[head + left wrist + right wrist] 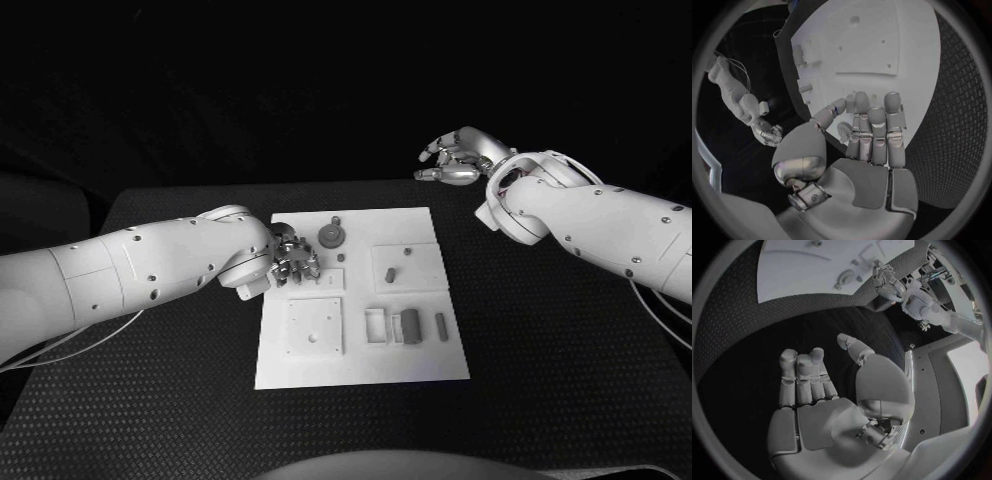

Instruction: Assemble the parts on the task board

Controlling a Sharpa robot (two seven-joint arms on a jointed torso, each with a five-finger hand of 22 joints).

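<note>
The left hand (291,258) hovers, fingers side by side and holding a small grey part, over the task board's (361,372) left edge. The right hand (459,158), loosely spread and holding nothing, hangs well beyond the board's far corner.

No text, label, number or sign can be read on anything here.

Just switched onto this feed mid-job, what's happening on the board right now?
The left hand is at the left edge of the white task board, fingers straight and side by side over the plate, holding a small grey part. The right hand hangs over the black table beyond the board's far right corner, fingers curled and empty. Several small grey parts lie on the board, and a round part sits near its far edge.
</note>
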